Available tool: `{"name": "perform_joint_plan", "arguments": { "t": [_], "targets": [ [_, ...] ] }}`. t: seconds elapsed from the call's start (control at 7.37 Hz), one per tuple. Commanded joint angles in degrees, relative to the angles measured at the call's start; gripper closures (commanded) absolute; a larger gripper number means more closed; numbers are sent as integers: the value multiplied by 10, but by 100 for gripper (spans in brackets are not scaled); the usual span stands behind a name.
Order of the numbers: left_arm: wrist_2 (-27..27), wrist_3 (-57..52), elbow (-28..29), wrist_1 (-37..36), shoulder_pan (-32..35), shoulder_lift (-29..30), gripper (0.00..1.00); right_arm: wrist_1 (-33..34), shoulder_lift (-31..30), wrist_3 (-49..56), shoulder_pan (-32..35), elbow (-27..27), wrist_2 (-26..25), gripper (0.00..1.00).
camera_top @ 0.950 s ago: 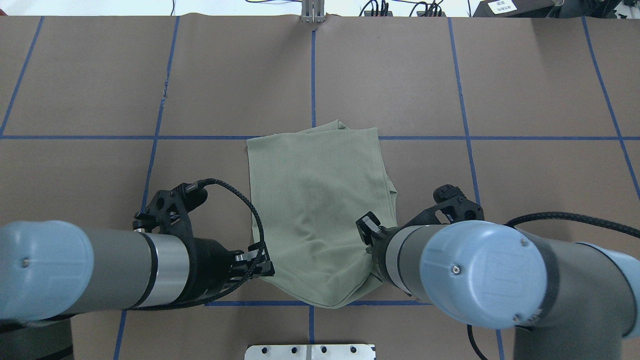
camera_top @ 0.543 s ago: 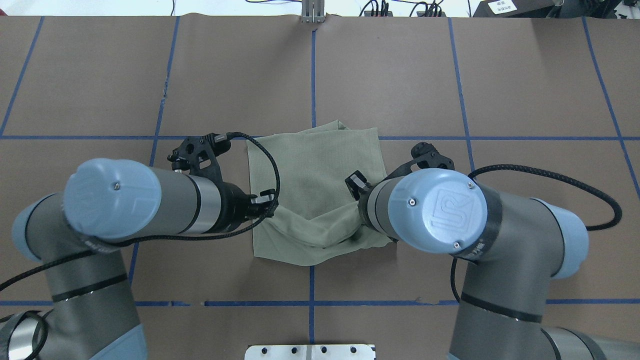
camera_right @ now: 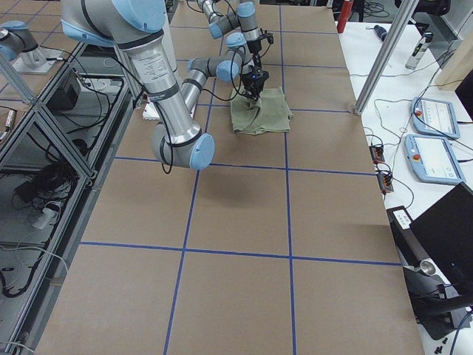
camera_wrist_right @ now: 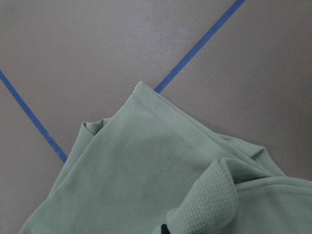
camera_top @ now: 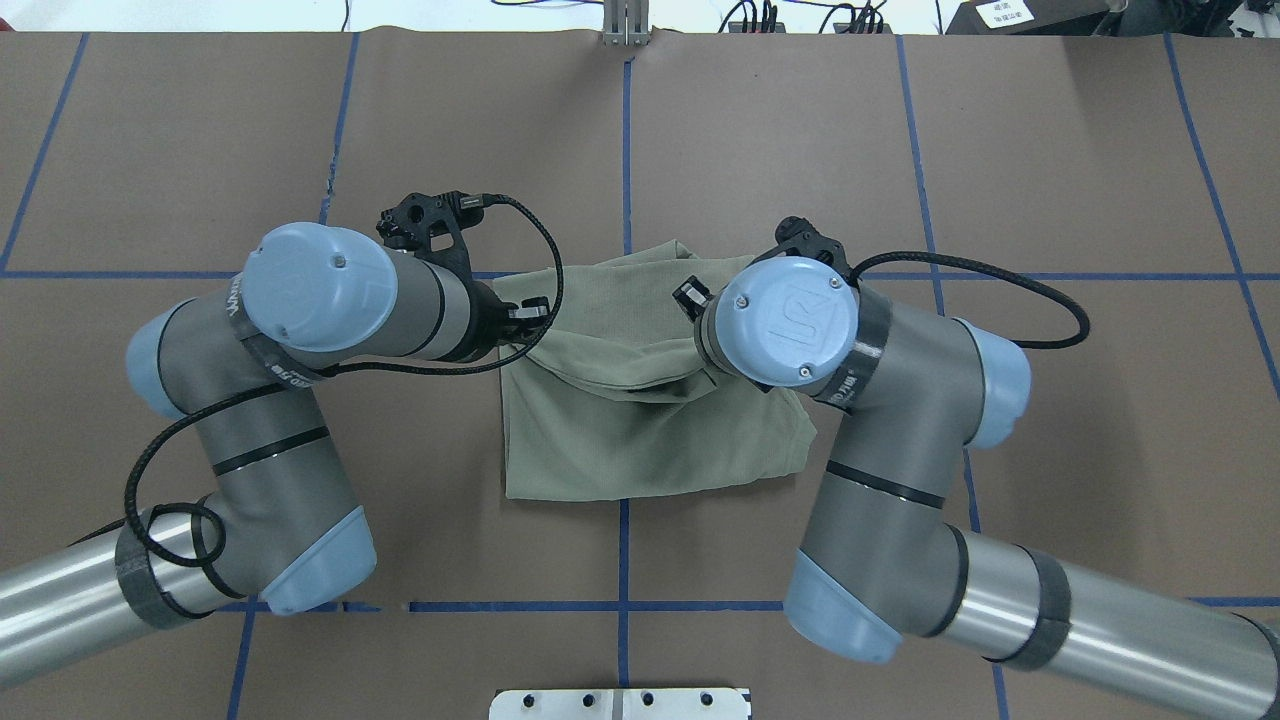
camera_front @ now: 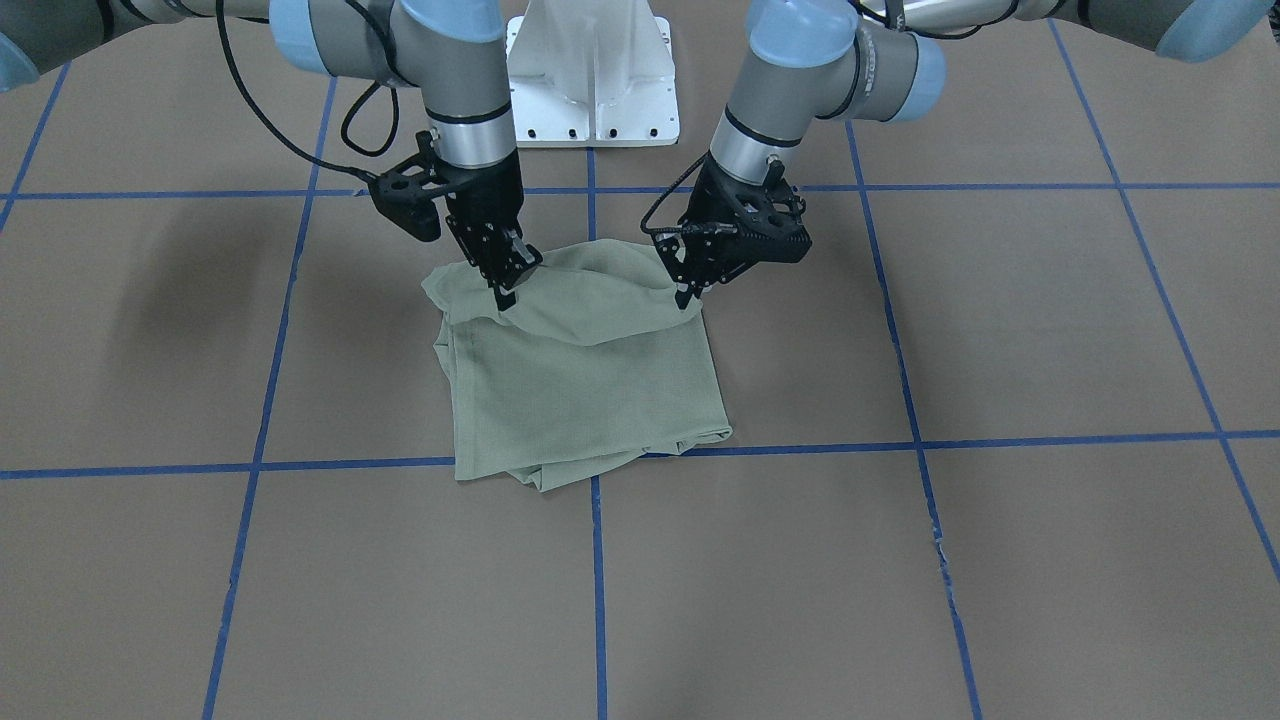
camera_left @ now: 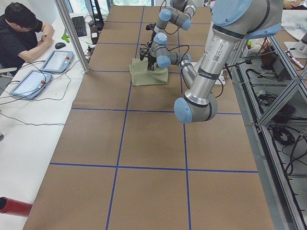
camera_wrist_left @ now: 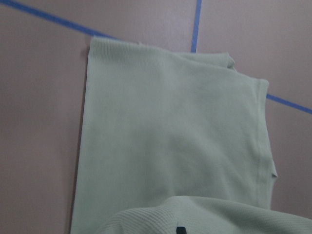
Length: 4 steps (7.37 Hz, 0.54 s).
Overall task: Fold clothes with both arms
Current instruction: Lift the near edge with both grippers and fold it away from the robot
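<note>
Front view: shirt (camera_front: 585, 390) lies folded on brown table (camera_front: 1000, 550), across blue tape line (camera_front: 350, 465); left gripper (camera_front: 686, 293) and right gripper (camera_front: 503, 290) each pinch shirt's robot-side edge, raised above lower layers; cloth sags between them. Overhead: raised edge hangs over shirt's middle; right fingertips hidden under wrist. Wrist views: flat shirt below; gripped fold at bottom edge.
</note>
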<state>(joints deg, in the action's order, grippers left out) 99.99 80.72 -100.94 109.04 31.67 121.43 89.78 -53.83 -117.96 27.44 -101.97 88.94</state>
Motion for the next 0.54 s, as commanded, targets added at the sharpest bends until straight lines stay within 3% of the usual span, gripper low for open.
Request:
{"name": "perform_joint_plan", "arguments": {
  "t": [0.0,0.41],
  "targets": [
    [-1,-25,55,21,8,14,100,-56,62,24,20,132,2,100],
    [0,-49,115,61,34,33,100,-108,64,58,52,186,30,100]
  ]
}}
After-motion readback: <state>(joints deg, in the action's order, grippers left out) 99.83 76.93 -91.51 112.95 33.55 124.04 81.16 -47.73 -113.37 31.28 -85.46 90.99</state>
